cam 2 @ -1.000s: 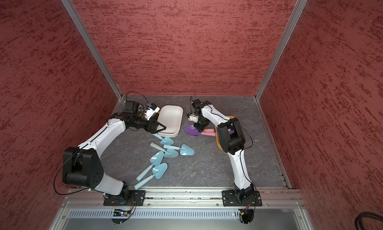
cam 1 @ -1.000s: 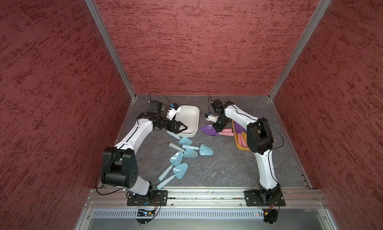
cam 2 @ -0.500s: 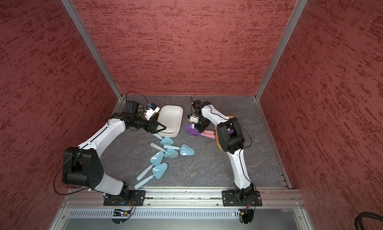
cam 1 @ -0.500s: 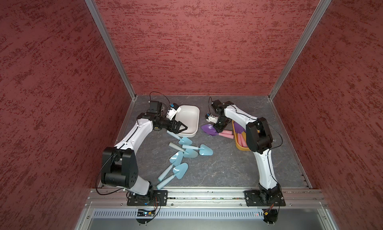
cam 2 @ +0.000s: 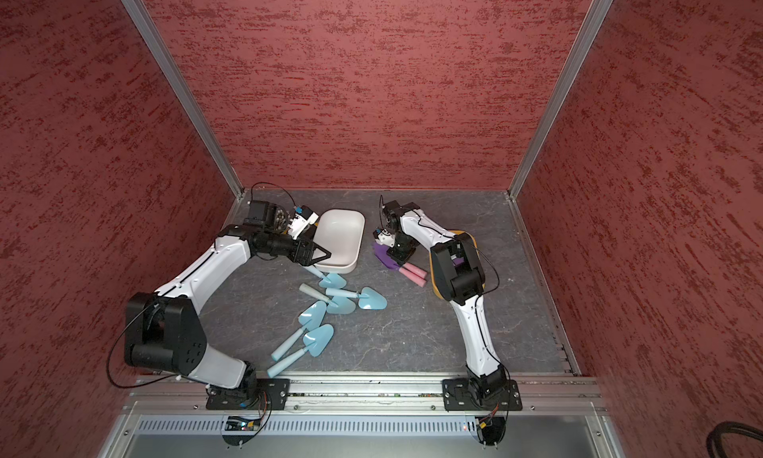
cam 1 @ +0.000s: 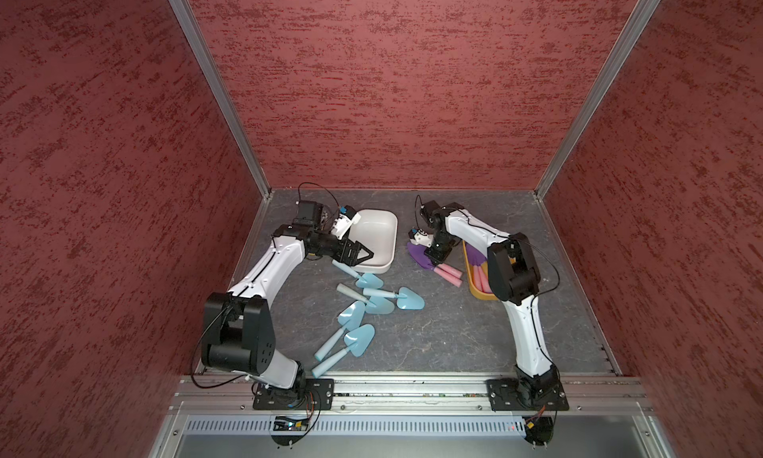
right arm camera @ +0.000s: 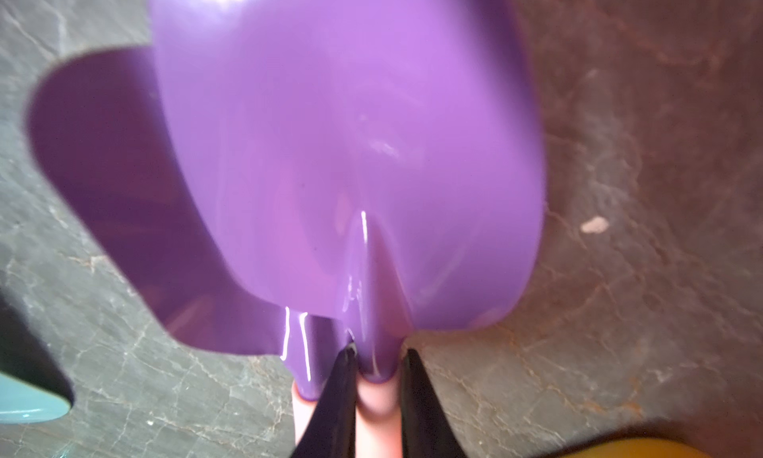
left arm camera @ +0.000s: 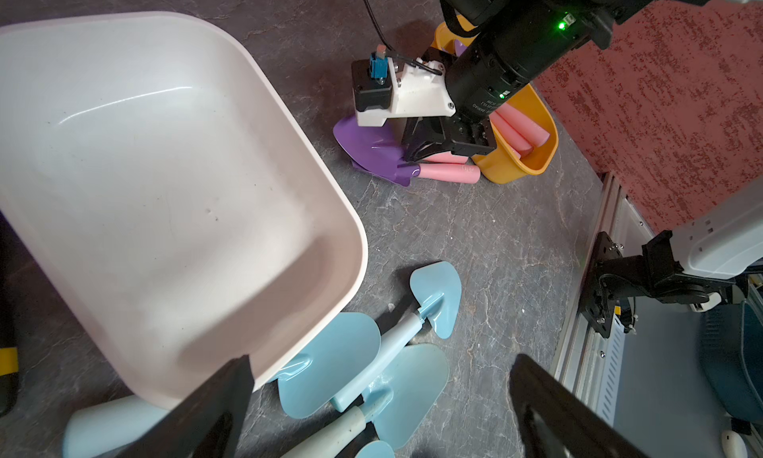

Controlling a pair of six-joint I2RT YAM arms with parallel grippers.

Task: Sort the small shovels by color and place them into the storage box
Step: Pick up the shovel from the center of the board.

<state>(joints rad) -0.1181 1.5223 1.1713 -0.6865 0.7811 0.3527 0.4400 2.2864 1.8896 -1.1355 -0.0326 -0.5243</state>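
The dark grey, veined tabletop (cam 1: 433,340) carries a white box (cam 1: 373,237) at the back and a yellow box (cam 1: 481,295) nearer the right side. Between them lie two purple shovels (cam 1: 419,255) with pink handles, overlapping each other. Five light blue shovels (cam 1: 408,301) are spread in the middle, the farthest one just beside the white box.

I read both top views as evenly lit and sharp, shadows soft. In the right wrist view the purple shovel (right arm camera: 338,154) is blurred, with thin glare streaks.
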